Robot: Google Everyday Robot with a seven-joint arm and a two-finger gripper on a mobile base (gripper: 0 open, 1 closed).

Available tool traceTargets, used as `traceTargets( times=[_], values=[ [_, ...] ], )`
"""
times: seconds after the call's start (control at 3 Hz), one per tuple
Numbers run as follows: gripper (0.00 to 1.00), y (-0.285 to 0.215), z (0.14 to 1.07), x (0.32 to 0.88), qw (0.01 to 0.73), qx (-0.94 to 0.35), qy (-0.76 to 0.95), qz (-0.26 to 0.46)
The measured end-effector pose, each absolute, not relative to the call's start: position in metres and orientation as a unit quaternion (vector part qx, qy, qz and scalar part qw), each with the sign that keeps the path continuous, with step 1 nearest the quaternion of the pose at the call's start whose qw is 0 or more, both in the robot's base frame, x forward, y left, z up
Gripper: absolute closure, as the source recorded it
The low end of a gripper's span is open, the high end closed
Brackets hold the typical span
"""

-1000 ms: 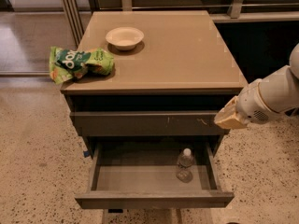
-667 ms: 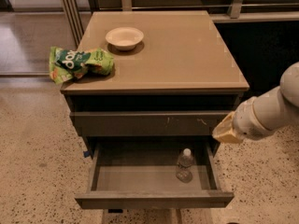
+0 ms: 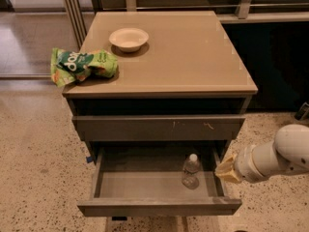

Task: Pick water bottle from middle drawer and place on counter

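The water bottle (image 3: 191, 170) stands upright in the right part of the open middle drawer (image 3: 159, 207), clear plastic with a white cap. The drawer is pulled out below a closed drawer front with pale scratch marks (image 3: 159, 127). The tan counter (image 3: 178, 52) tops the cabinet. My gripper (image 3: 225, 169) sits at the end of the white arm, just outside the drawer's right wall, right of the bottle and apart from it.
A pale bowl (image 3: 129, 38) rests on the counter at the back left. A green chip bag (image 3: 83, 65) lies over the counter's left edge. Speckled floor (image 3: 38, 168) surrounds the cabinet. A dark cabinet front (image 3: 275, 66) is to the right.
The arm and gripper have moved down and slightly left, from beside the upper drawer front to level with the open drawer. The bottle has not moved.
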State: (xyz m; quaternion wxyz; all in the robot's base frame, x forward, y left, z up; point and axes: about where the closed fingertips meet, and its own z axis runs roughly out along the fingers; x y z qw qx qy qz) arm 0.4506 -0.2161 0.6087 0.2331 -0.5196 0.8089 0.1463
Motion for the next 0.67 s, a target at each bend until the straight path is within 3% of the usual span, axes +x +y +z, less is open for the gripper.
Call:
traceTargets(
  times=[0.33, 0.67],
  values=[
    [1.0, -0.2151, 0.5911, 0.4496, 0.231, -0.515, 0.811, 0.157],
    [0.81, -0.2151, 0.591, 0.4496, 0.231, -0.515, 0.811, 0.157]
  ],
)
